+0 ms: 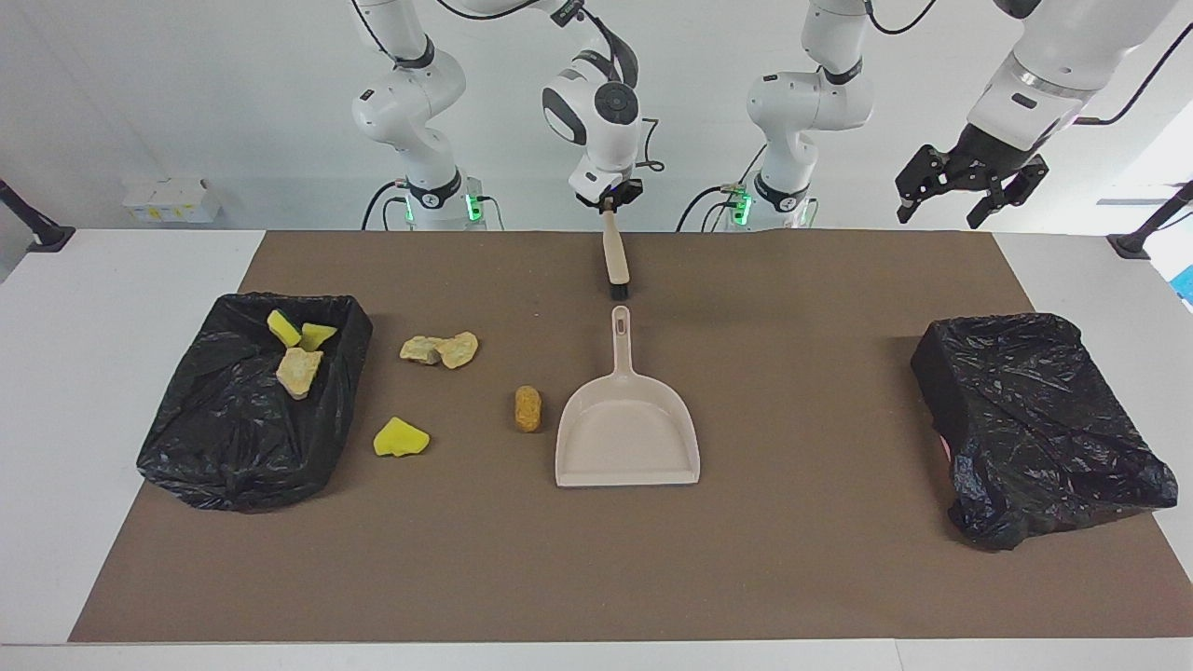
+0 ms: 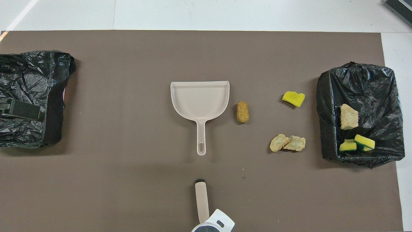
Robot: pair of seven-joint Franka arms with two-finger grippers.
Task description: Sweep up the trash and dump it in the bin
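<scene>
Broadly, a brown mat (image 1: 802, 559) covers most of the white worktop (image 1: 56, 391). One black-lined bin (image 1: 214, 447) sits at the right arm's end of the worktop, a second black-bagged bin (image 1: 1035, 419) at the left arm's end. A beige dustpan (image 1: 626, 438) lies at the middle of the mat, its handle pointing toward the robots. Just nearer to the robots than that handle, a beige brush (image 1: 614, 256) lies on the mat, and the right pincer (image 1: 610, 198) is closed on the brush's handle end, near the worktop edge by the robots. The left pincer (image 1: 969, 191) waits in the air above the left arm's end of the worktop, fingers spread open. Of the trash, three chunks (image 1: 296, 349) lie in the bin at the right arm's end; two pale tan chunks (image 1: 440, 349), a yellow chunk (image 1: 401, 438) and an orange-brown oval (image 1: 527, 408) lie on the mat between that bin and the dustpan, the oval just beside the pan.
</scene>
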